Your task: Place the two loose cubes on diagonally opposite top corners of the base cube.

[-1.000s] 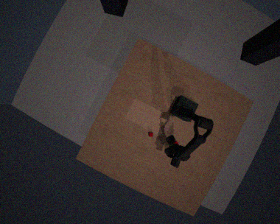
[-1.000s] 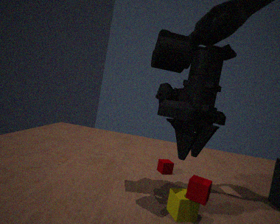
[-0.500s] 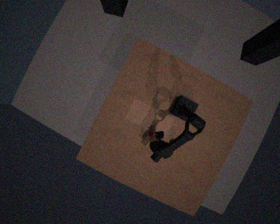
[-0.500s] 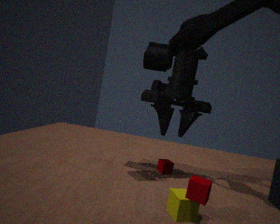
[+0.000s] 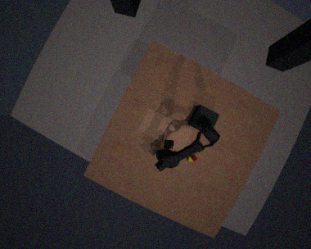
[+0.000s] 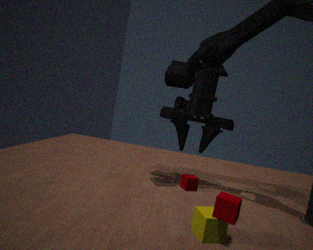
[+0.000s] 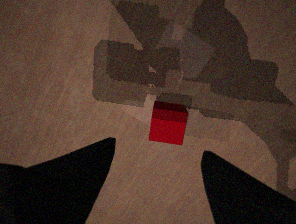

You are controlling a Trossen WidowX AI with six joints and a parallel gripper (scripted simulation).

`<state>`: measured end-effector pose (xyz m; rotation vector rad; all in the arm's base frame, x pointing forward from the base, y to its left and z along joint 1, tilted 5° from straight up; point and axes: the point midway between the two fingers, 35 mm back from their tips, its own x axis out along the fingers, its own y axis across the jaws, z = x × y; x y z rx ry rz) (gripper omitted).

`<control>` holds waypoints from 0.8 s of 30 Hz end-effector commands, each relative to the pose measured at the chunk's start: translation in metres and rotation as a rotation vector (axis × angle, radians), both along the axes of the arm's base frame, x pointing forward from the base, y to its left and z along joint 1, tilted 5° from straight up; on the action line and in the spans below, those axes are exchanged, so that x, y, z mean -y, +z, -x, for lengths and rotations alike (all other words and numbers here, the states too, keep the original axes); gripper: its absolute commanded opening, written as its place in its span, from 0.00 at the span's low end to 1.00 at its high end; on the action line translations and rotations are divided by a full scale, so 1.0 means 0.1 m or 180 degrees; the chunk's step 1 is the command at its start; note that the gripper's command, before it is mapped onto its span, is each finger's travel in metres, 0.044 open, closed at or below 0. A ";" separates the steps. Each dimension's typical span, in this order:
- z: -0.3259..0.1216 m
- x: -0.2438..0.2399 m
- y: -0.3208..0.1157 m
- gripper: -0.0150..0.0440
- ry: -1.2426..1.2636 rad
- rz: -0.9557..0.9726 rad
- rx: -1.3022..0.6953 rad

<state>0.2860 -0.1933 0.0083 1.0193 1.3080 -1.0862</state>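
A small, plain red cube [image 6: 189,182] [image 7: 168,125], darker on one side, lies below the spread, empty fingers [image 6: 191,151].

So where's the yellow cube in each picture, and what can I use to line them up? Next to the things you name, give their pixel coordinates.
Top: the yellow cube [image 5: 191,159] [image 6: 202,226] is right of and below center, a speck beside the arm [image 5: 182,156] [image 6: 247,29].
Exterior: near the bottom edge, right of center, under a red cube [image 5: 194,157] [image 6: 226,207].
Wrist: not in it.
Shared landmark: the arm's shadow [image 5: 167,107] [image 6: 165,178] [image 7: 230,75] on the table.
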 end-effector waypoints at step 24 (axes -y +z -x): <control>0.12 -0.03 -0.66 0.70 0.0000 -0.0047 -0.0088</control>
